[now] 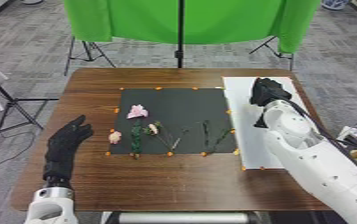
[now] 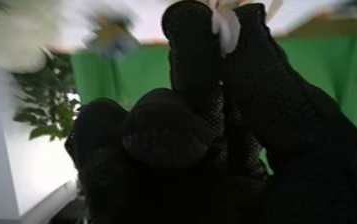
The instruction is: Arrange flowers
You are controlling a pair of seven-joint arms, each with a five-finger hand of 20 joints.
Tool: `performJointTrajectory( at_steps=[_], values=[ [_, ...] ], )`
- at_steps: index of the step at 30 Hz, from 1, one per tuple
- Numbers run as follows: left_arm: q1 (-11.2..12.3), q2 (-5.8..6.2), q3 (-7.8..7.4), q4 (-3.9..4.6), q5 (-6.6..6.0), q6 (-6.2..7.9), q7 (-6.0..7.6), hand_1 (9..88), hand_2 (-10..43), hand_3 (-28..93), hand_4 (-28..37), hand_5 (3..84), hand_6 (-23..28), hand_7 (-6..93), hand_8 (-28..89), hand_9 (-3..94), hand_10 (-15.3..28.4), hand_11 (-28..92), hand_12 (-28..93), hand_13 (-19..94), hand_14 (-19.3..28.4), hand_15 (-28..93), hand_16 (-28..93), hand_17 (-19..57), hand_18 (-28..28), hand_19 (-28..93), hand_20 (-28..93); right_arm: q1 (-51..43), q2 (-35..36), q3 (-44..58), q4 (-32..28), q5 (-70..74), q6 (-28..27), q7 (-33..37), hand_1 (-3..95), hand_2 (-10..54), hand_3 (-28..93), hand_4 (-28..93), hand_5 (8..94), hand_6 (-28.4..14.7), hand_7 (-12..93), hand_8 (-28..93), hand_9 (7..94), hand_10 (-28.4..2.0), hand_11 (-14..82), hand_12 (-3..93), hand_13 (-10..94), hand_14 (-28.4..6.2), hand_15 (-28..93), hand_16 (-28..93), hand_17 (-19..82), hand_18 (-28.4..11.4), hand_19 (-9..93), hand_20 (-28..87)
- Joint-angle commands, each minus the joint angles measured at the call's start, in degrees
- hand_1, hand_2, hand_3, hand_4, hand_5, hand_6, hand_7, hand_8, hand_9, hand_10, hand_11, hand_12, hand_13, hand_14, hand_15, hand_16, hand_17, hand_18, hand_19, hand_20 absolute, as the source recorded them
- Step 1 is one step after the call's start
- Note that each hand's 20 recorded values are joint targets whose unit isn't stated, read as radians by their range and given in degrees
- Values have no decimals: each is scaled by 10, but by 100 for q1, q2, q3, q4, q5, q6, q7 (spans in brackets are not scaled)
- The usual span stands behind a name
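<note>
One right hand with a white object in its pinch, one left hand, fingers relaxed

- Left arm: white, smooth, rounded shell with a dark slot near the wrist.
- Collar: silvery metal ring where that arm meets the left hand.
- Right arm: white, rounded, jointed segments, with small dark dots on the shell.
- Cable: dark, thin, running along that arm.
- Right hand: black like the other one, its glove a fine mesh-like fabric.
</note>
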Motion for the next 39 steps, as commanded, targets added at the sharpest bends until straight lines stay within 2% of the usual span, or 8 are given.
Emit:
performJointTrajectory(
  at_steps=[1,4,10,18,31,34,36,39],
  values=[
    [71,-46,17,9,8,-73,-43,252,-67,667,-268,418,52,118,-64,433,137,229,119,314,183,346,-22,18,145,162,213,305,92,-509,-1174,248,347,-653,625,-95,579,-185,810,-13,222,105,917,-88,132,442,887,-25,652,344,687,-98,932,559],
    [26,-33,19,28,28,-103,-68,251,-67,669,-271,418,52,117,-63,433,137,229,119,314,183,347,-22,18,145,162,213,534,-33,-970,-1224,316,302,-974,624,-95,580,-186,809,-13,223,107,917,-86,131,446,887,-24,651,347,687,-98,932,564],
    [-39,-22,36,55,34,-158,-97,251,-66,668,-271,417,51,117,-63,433,136,228,119,313,183,345,-22,18,145,162,214,924,-529,-1671,-796,311,330,-1306,615,-95,587,-190,804,-8,229,107,914,-83,129,451,886,-24,652,352,685,-98,932,571],
    [-9,-21,28,54,8,-167,-100,252,-67,669,-270,417,51,117,-63,432,136,227,119,312,183,346,-22,18,145,161,213,780,-652,-1741,-846,616,-176,-1320,589,-95,584,-192,780,-7,232,96,894,-84,124,454,872,-25,661,361,677,-98,932,587],
    [-5,-31,33,63,21,-222,-77,251,-68,670,-270,417,51,115,-62,432,136,226,120,313,183,344,-22,18,145,161,213,681,-653,-1963,-968,737,-149,-1423,563,-95,570,-188,764,-13,218,93,863,-91,149,424,860,-30,662,358,663,-101,932,582],
    [-14,-26,30,69,24,-233,-81,251,-68,670,-269,416,50,115,-62,432,137,226,120,312,183,345,-21,18,145,161,213,652,-646,-1910,-975,763,-283,-1425,541,-95,565,-185,751,-15,208,90,841,-94,184,396,857,-31,664,359,661,-101,932,585],
    [-14,-23,30,68,25,-227,-85,251,-68,668,-269,416,51,114,-62,432,136,225,119,313,183,345,-22,18,145,161,213,624,-626,-1872,-981,709,-357,-1429,485,-95,616,-198,736,-13,196,69,812,-104,242,342,853,-34,666,360,659,-102,932,586],
    [-20,-26,32,72,22,-219,-103,252,-69,669,-268,416,51,114,-61,432,136,226,120,312,183,344,-22,18,145,160,213,598,-591,-1804,-1006,706,-440,-1422,406,-95,688,-225,708,-7,196,-76,779,-119,302,258,844,-39,670,360,651,-107,932,587]
  ],
)
